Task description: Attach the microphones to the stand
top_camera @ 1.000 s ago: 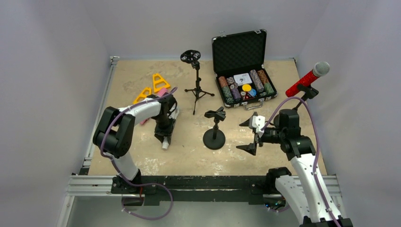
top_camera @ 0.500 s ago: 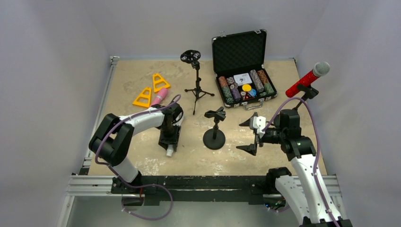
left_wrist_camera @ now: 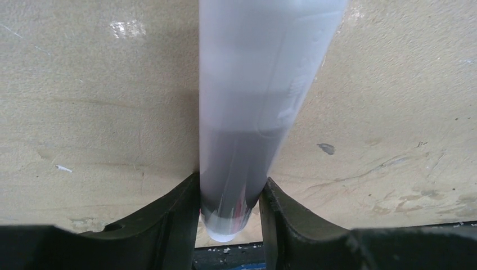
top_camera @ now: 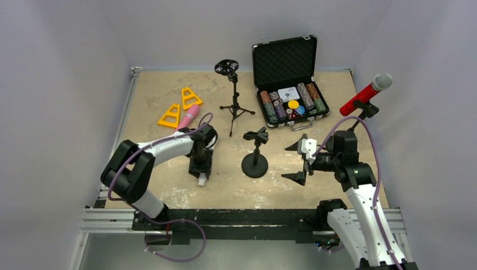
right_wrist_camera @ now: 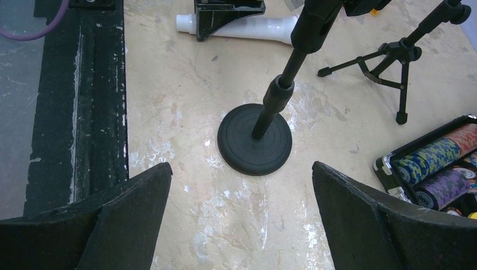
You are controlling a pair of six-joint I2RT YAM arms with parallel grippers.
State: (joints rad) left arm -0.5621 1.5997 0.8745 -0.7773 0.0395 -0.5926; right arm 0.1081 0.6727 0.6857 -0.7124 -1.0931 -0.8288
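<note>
My left gripper (top_camera: 200, 166) is shut on the white microphone (left_wrist_camera: 247, 112) near its tail end, low over the table left of the round-base stand (top_camera: 255, 160). The microphone's tail (top_camera: 201, 181) pokes out toward the near edge, and its body (right_wrist_camera: 256, 28) runs along the table. That stand's clip (top_camera: 256, 135) is empty. My right gripper (top_camera: 297, 162) hangs wide open to the right of the stand with nothing between its fingers (right_wrist_camera: 241, 165). The glittery red microphone (top_camera: 365, 94) sits tilted in a clip at the far right. The pink microphone (top_camera: 189, 114) lies by the yellow triangles.
A black tripod stand (top_camera: 233, 107) with a round head stands behind the round-base stand. An open black case (top_camera: 284, 59) of poker chips sits at the back right. Two yellow triangular pieces (top_camera: 191, 97) lie at the back left. A black rail (right_wrist_camera: 79, 101) borders the table's near edge.
My left arm has slid the white microphone a little to the right and toward the near edge. The right arm has not moved.
</note>
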